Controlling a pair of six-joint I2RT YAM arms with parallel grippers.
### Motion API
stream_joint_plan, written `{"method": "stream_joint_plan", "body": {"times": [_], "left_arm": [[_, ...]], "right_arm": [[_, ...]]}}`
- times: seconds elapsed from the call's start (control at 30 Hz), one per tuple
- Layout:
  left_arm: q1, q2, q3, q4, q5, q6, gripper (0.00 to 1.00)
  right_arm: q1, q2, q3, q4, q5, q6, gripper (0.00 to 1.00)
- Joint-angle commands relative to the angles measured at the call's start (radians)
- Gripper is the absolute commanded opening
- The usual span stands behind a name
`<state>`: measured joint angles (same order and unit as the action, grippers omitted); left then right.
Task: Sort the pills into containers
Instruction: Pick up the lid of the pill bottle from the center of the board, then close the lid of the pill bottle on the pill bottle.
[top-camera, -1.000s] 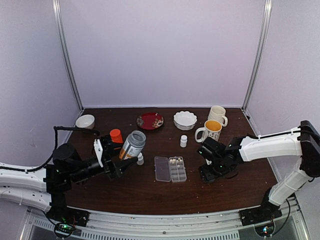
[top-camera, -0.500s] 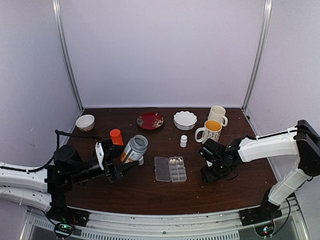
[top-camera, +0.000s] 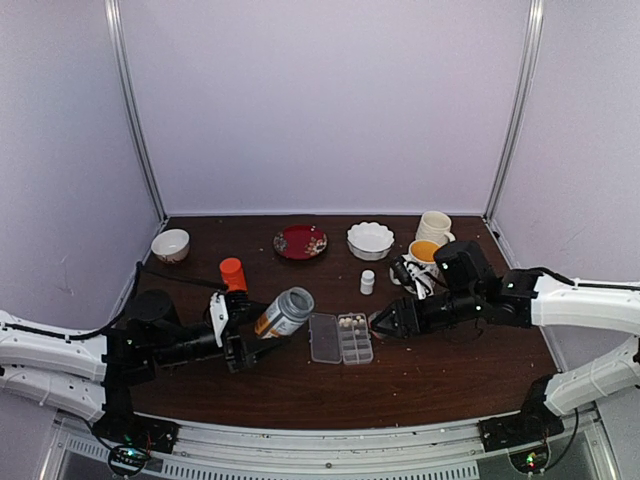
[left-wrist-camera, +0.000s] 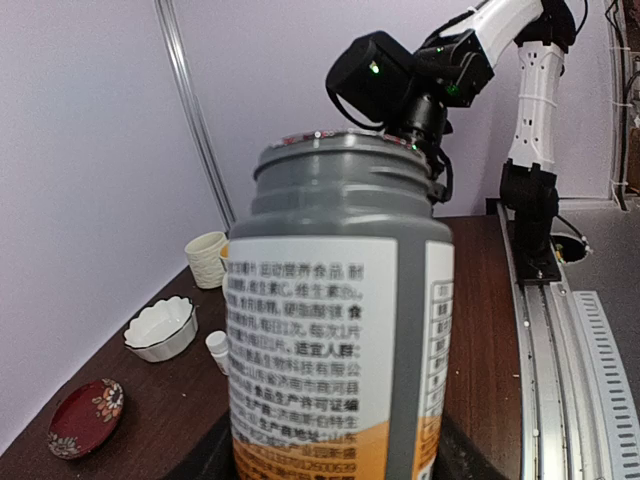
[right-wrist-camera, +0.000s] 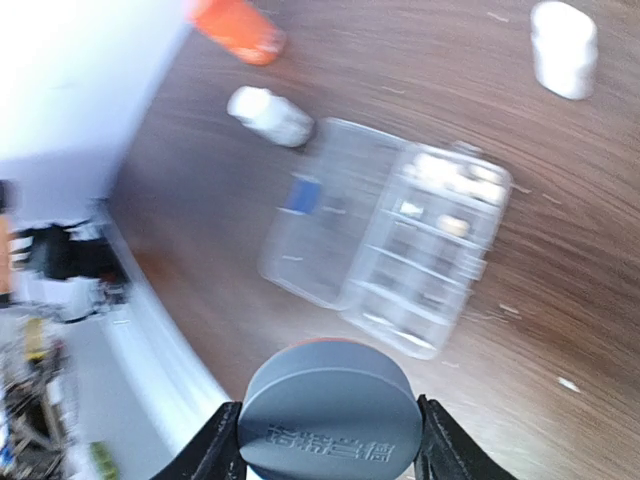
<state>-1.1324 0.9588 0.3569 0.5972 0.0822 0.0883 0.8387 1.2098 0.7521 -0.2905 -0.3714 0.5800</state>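
On the dark wooden table (top-camera: 300, 385), between pale lilac walls (top-camera: 320, 100), the left gripper (top-camera: 248, 338) is clamping a grey bottle (top-camera: 285, 312) that is leaning with its mouth up and rightward, toward the pill box (top-camera: 323, 340). The box is lying open at mid-table, long axis running near to far, lid flat on its left, pills (top-camera: 350, 322) sitting in the far cells. The right gripper (top-camera: 383, 323) is pinching a grey cap (right-wrist-camera: 328, 420) just right of the box, having swung in from farther right, while the bottle is tilting lower than a second ago.
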Motion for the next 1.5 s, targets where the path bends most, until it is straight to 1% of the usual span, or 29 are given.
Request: {"method": "stream_joint_plan", "body": {"times": [0.0, 0.1, 0.23, 0.4, 0.7, 0.9, 1.03, 1.1, 1.27, 1.47], "left_arm": [[-0.004, 0.068, 0.102, -0.003, 0.105, 0.005, 0.00], [-0.004, 0.116, 0.160, -0.059, 0.160, 0.005, 0.00], [-0.004, 0.161, 0.214, -0.093, 0.202, 0.006, 0.00], [-0.003, 0.203, 0.255, -0.144, 0.208, 0.010, 0.00], [-0.004, 0.236, 0.287, -0.171, 0.221, -0.011, 0.00], [-0.004, 0.254, 0.321, -0.207, 0.224, -0.025, 0.00], [-0.004, 0.260, 0.330, -0.217, 0.226, -0.028, 0.00], [-0.004, 0.261, 0.332, -0.217, 0.226, -0.029, 0.00], [-0.004, 0.269, 0.343, -0.230, 0.232, -0.031, 0.00], [-0.004, 0.287, 0.385, -0.286, 0.248, -0.054, 0.00]], "right_arm": [[0.001, -0.040, 0.009, 0.267, -0.324, 0.071, 0.43], [0.011, -0.071, 0.012, 0.362, -0.388, 0.107, 0.43], [0.021, -0.079, 0.028, 0.411, -0.431, 0.133, 0.42], [0.041, -0.097, 0.057, 0.411, -0.436, 0.129, 0.42], [0.073, -0.103, 0.105, 0.400, -0.445, 0.103, 0.43], [0.107, -0.078, 0.174, 0.254, -0.392, 0.022, 0.43], [0.141, -0.049, 0.248, 0.074, -0.310, -0.071, 0.43], [0.159, -0.031, 0.282, 0.013, -0.279, -0.105, 0.43], [0.203, 0.013, 0.355, -0.096, -0.208, -0.176, 0.44], [0.259, 0.046, 0.399, -0.143, -0.179, -0.280, 0.45]]}}
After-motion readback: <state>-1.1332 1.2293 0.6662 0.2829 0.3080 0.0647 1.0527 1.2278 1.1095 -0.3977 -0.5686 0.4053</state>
